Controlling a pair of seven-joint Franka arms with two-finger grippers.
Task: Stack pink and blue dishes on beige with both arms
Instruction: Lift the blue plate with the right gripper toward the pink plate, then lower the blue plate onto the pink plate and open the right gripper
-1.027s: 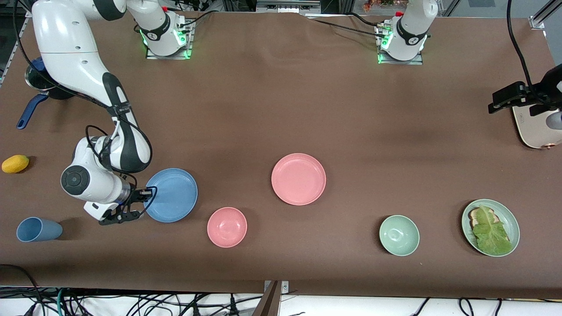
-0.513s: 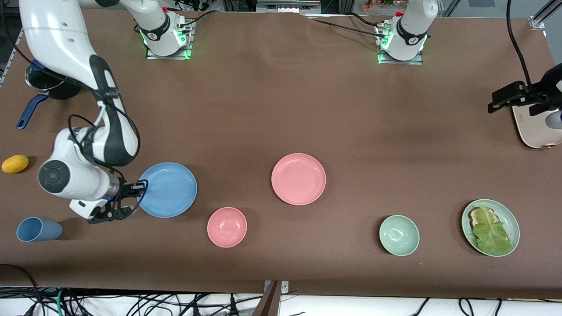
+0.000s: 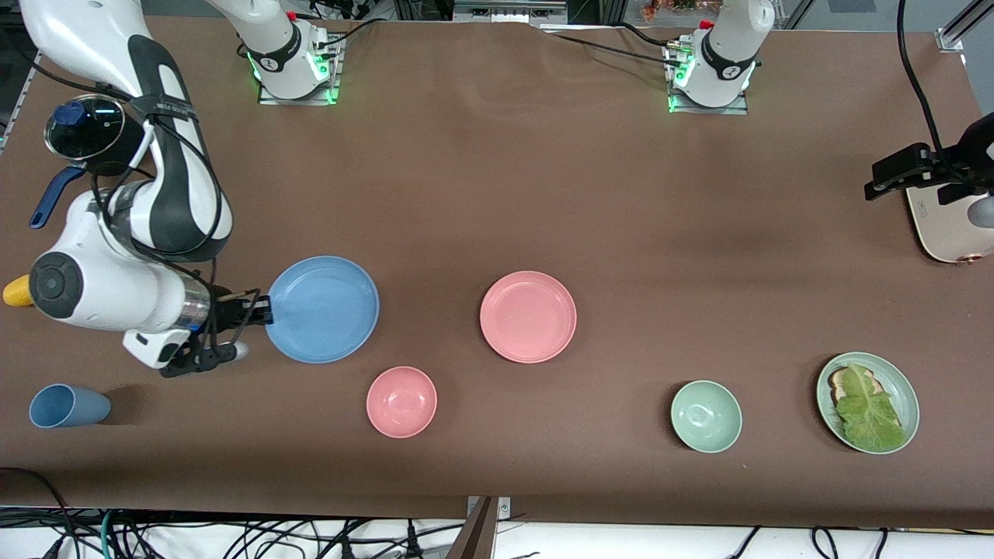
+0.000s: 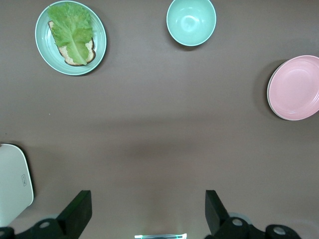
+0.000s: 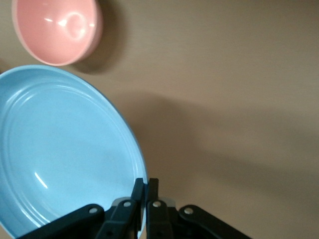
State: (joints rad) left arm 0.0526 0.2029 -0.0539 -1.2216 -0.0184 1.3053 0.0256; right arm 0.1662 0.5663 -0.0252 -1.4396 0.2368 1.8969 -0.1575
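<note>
Toward the right arm's end of the desk, the right pincer point(image 3: 260, 310), clamped on the blue plate's point(image 3: 322, 309) rim, has just lifted it clear, beginning its carry; the left pincer point(image 4: 148, 211) waits, apart.

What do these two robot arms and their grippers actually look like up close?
Both are glossy white jointed arms with black joint caps and loose black cables. The right arm has a broad black band and ends in a slim black two-finger right gripper. Each base glows green on a metal plate. The left gripper has black, blocky fingers.
</note>
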